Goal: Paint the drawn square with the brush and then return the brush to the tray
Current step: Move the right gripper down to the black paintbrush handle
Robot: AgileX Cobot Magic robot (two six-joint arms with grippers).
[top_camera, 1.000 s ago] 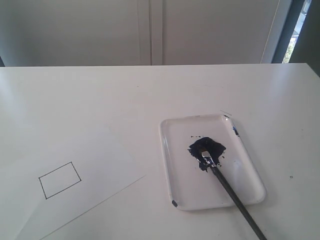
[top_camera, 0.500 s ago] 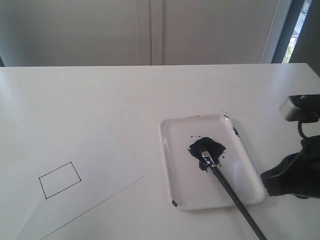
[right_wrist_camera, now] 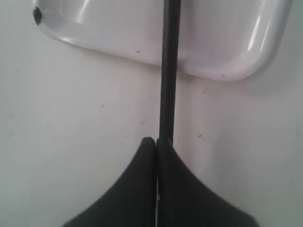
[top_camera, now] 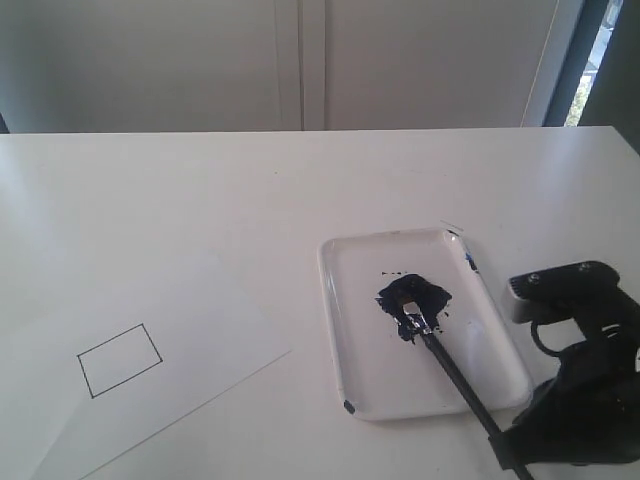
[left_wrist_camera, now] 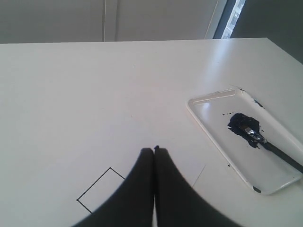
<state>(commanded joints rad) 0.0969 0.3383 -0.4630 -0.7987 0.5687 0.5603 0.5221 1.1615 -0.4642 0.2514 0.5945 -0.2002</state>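
The brush [top_camera: 452,372] lies with its stained tip in the dark paint blot [top_camera: 412,297] of the white tray [top_camera: 368,372]. Its black handle runs out over the tray's near rim. My right gripper [top_camera: 503,452] is shut and hovers right over the handle's outer end. In the right wrist view the handle [right_wrist_camera: 169,71] passes under the shut right gripper [right_wrist_camera: 156,140], beyond the tray [right_wrist_camera: 118,33]. The drawn square [top_camera: 120,360] is blank on the paper sheet [top_camera: 190,320]. My left gripper [left_wrist_camera: 155,149] is shut and empty, held level short of the paper and the square [left_wrist_camera: 102,188].
The white table [top_camera: 200,200] reaches back to a pale wall. The table's right edge [top_camera: 620,140] borders a dark gap. Small paint specks mark the tray's far corner [top_camera: 468,260].
My right arm has come into the exterior view from the right and swung down and left to the brush handle's end. Brush, tray and paper have not moved.
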